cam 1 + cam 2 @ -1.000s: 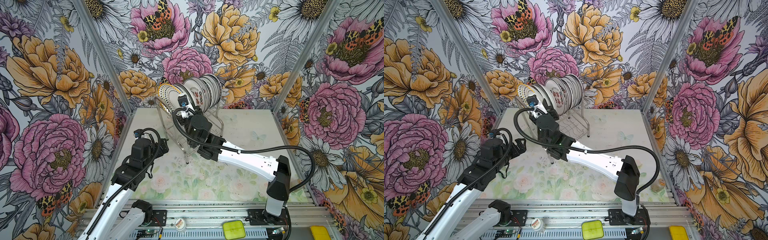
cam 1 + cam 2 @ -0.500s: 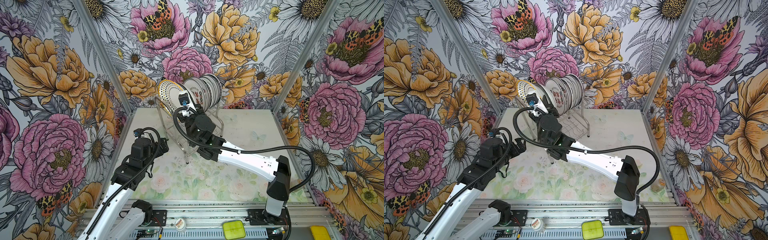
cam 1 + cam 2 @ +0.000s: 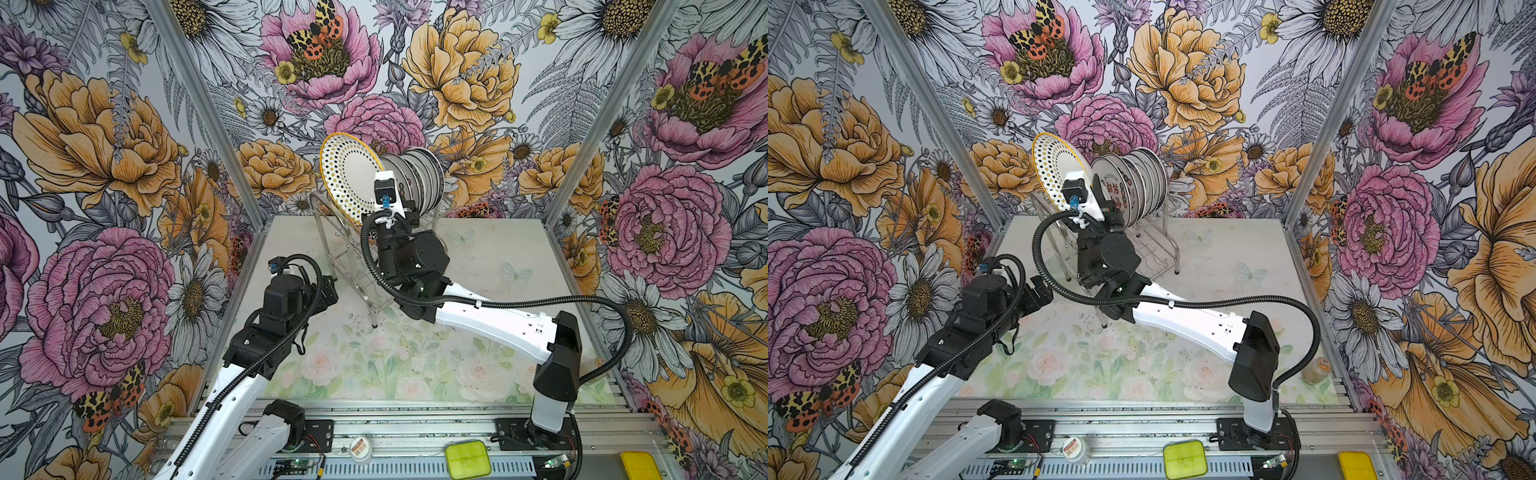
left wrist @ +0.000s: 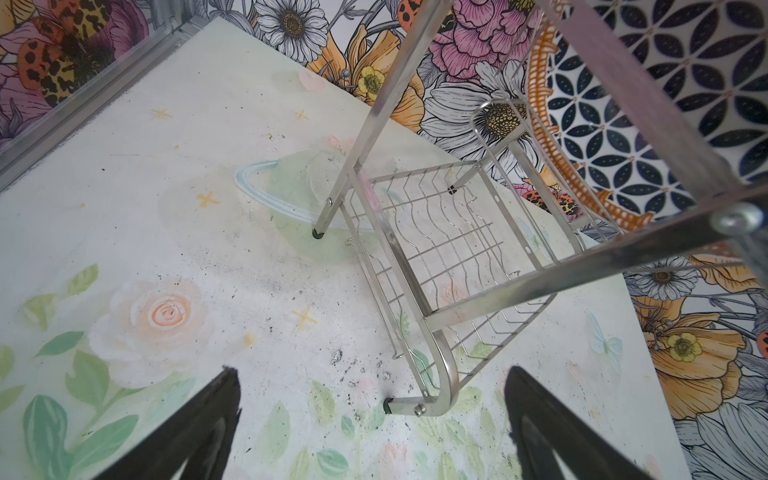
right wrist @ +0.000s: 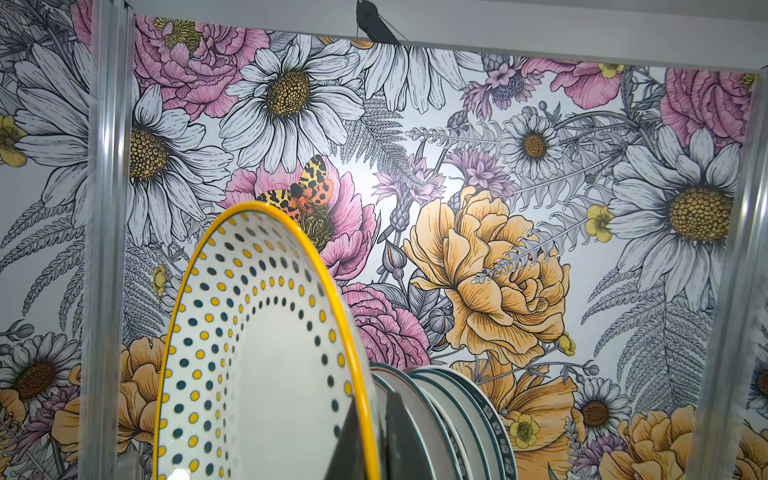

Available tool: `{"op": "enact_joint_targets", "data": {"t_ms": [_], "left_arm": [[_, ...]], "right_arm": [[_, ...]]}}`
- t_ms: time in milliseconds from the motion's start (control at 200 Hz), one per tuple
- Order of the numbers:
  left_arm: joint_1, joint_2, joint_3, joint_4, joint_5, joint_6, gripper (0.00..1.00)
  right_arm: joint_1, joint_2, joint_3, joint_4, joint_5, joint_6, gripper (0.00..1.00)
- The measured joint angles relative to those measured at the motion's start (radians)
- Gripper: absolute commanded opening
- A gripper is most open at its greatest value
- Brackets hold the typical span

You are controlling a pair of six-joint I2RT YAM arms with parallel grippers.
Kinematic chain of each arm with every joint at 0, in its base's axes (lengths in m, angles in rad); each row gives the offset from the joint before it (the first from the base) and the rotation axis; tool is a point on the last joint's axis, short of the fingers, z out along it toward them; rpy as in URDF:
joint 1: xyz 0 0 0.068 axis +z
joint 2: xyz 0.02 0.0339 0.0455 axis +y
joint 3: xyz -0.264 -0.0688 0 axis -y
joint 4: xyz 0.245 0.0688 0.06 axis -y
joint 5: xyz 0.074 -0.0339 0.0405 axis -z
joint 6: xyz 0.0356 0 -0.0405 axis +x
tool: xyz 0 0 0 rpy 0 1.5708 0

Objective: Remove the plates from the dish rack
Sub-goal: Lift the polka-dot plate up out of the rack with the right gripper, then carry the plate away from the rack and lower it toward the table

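The unloading looks barely begun: no plate lies on the counter (image 3: 478, 266) in either top view, and a row of plates (image 3: 419, 178) stands on edge in the upper tier of the rack (image 4: 365, 137), at upper centre of both top views near the back wall. They overlap too much for a sure count. The rack's lower shelf (image 4: 449, 249) is bare in the left wrist view. A dotted plate (image 3: 353, 178) with a yellow rim is the one in hand. It stands at the left end of the row, tilted away from it and higher than its neighbours, so it seems partway out of its slot. I cannot tell whether its lower edge is clear of the wires. The right jaws are clenched on that plate's lower right rim, one finger on each face, as the bottom edge of the right wrist view shows. The right arm (image 3: 490, 324) reaches from lower right diagonally up to centre, its wrist bent upward in front of the rack. The left arm (image 3: 249, 365) is bent at lower left. The left jaws are spread wide, grasping nothing, and hover over the counter just beside the rack's near foot.
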State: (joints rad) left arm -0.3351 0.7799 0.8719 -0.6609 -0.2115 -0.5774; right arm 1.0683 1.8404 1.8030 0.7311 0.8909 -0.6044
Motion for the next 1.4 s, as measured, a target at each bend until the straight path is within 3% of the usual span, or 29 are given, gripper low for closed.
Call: {"op": "enact_joint_targets", "data": {"t_ms": [535, 976, 1401], "left_arm": [[-0.019, -0.005, 0.024, 0.000, 0.015, 0.001, 0.99], [-0.138, 0.002, 0.065, 0.008, 0.007, 0.009, 0.99], [-0.308, 0.034, 0.097, 0.016, -0.072, 0.012, 0.99]], "right_arm": [[-0.010, -0.014, -0.019, 0.083, 0.003, 0.003, 0.00], [-0.016, -0.278, -0.251, 0.082, 0.014, 0.105, 0.00], [-0.023, -0.628, -0.640, 0.068, 0.095, 0.205, 0.00]]}}
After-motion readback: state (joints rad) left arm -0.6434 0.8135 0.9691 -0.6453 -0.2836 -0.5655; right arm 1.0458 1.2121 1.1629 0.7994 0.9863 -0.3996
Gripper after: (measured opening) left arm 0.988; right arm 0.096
